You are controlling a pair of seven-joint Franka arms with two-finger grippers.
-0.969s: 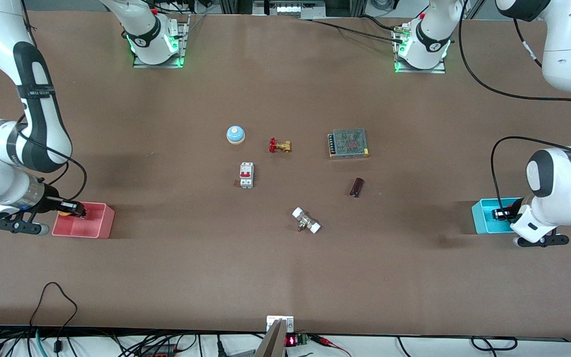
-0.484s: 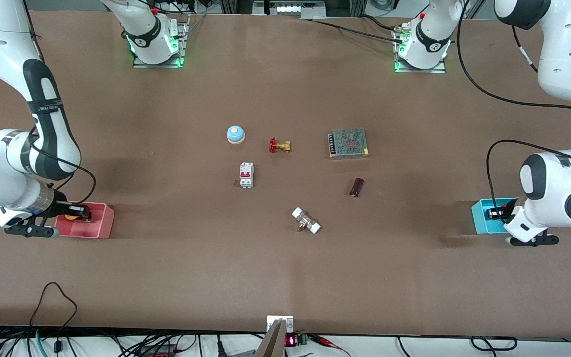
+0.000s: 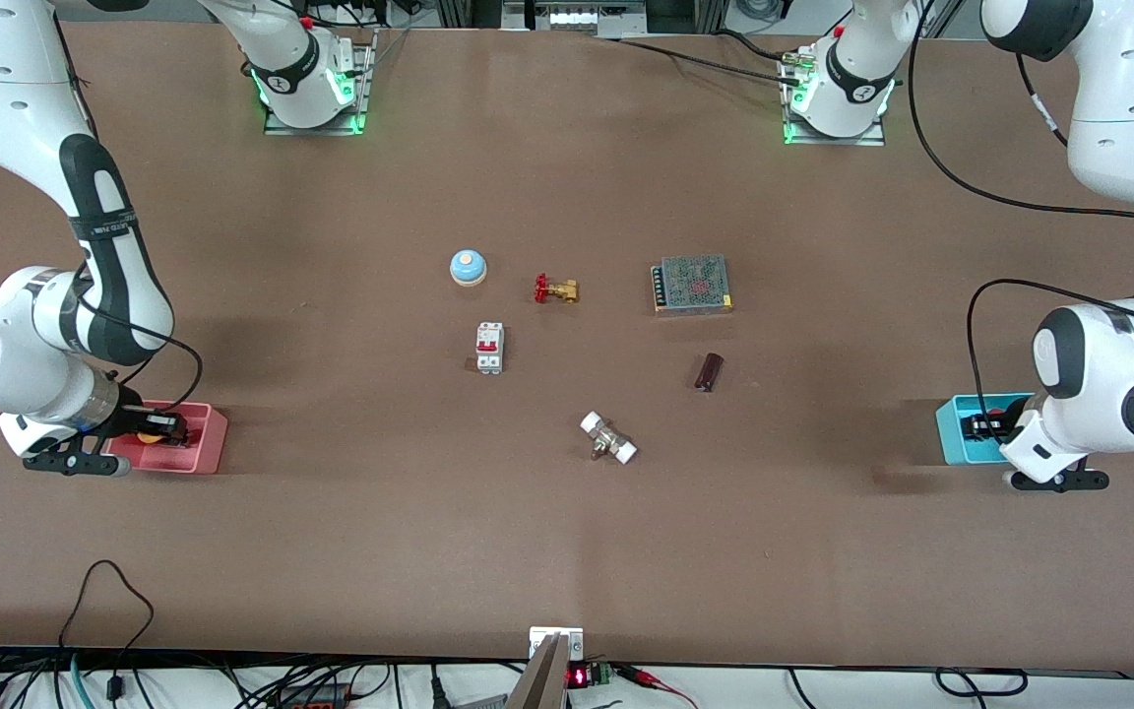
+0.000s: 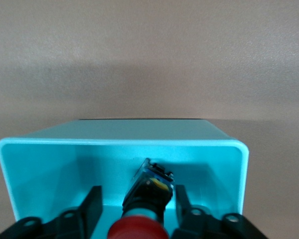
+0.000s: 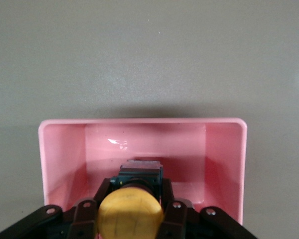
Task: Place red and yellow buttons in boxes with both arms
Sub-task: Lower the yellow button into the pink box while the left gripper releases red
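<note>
Front view: bell [image 3: 468,267]; valve [image 3: 555,290]; breaker [image 3: 489,349].

A brown table [image 3: 331,551] carried a pink bin [image 3: 205,445] and a cyan bin [image 3: 954,433] at its ends. Between them lay a blue dome bell [image 3: 468,267], brass valve [image 3: 556,289], circuit breaker [image 3: 489,348], power supply [image 3: 692,284] and white-capped fitting [image 3: 608,438].

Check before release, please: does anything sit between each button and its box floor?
Nothing visible does. The right pincer holds the yellow button inside the pink box; the red button lies in the cyan box between the left pincer's open fingers.
</note>
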